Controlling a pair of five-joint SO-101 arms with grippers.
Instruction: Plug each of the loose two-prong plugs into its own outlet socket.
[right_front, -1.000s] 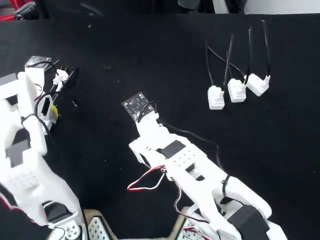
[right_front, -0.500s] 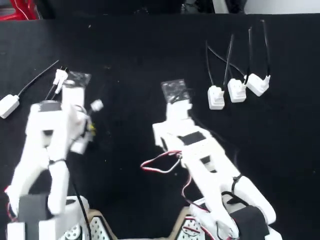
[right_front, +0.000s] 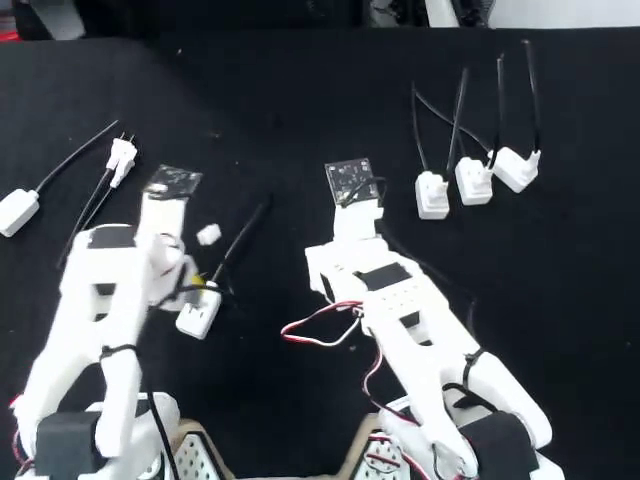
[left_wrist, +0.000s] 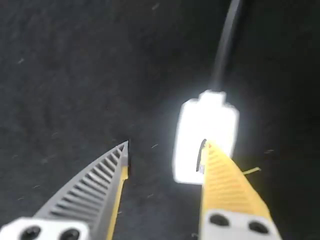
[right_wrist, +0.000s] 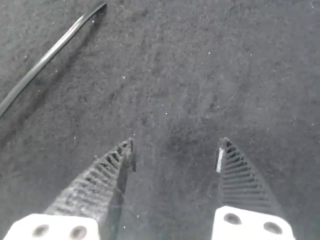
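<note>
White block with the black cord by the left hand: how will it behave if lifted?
The white block looks compact and boxy, so it is probably light and rigid. Its black cord lies loose, so it will likely trail and tug the block sideways.

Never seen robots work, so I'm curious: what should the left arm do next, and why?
Probably lift clear and go for a plug, as it has just set the white block down: right now the block lies at one jaw's tip, not in the gap.

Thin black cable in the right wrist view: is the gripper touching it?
Apart. The right wrist view shows bare black table between the open right gripper and the thin black cable.
</note>
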